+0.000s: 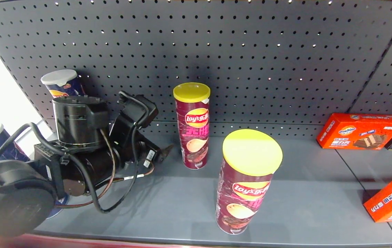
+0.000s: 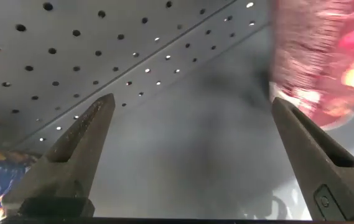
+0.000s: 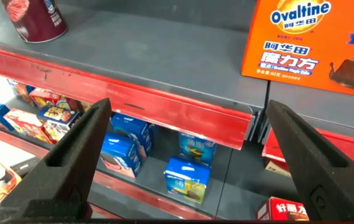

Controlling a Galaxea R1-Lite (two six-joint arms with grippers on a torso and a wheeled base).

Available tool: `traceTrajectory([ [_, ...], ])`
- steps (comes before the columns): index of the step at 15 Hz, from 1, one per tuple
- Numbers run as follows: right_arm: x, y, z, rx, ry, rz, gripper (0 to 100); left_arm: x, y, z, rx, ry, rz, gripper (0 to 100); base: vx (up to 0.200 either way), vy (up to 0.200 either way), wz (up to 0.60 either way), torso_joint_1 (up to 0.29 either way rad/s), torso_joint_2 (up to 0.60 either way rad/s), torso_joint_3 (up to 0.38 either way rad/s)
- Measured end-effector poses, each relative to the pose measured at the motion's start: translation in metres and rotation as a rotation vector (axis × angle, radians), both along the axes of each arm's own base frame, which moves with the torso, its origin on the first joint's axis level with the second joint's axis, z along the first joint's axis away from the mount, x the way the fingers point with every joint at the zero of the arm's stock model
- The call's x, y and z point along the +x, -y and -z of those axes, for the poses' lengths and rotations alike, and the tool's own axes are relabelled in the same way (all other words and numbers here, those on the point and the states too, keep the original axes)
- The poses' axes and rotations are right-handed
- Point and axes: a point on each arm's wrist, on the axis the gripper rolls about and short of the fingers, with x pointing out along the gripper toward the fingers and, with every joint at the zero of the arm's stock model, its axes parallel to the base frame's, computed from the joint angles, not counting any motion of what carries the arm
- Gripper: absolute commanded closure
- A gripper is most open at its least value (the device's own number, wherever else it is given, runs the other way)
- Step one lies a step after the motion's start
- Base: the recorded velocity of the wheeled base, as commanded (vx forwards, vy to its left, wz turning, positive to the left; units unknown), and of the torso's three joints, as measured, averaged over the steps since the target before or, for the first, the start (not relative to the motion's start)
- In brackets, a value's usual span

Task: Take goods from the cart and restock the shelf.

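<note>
Left end effector (image 2: 192, 101) spread, beside maroon can (image 1: 193, 127)

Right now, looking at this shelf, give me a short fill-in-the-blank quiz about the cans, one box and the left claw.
The front maroon can and the rear maroon can both carry ____ lids.
The blue can at the back left has a ____ lid.
The left claw is ____, holding nothing.
The flat box right of the cans, at the back, is ____.
Missing words: yellow; white; open; orange.
</note>
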Motion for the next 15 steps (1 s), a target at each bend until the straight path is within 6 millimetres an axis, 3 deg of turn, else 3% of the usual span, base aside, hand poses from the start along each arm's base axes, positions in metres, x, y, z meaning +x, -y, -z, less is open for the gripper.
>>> traceTrajectory([
  [5, 0.000, 0.000, 0.000, 0.000, 0.000, 0.001, 0, 0.018, 0.007, 0.006, -0.002, 0.004, -0.005, 0, 0.000, 0.000, 0.00, 0.000, 0.00, 0.000],
  [15, 0.000, 0.000, 0.000, 0.000, 0.000, 0.000, 0, 0.033, 0.020, 0.015, 0.004, -0.009, 0.009, 0, 0.000, 0.000, 0.00, 0.000, 0.00, 0.000],
])
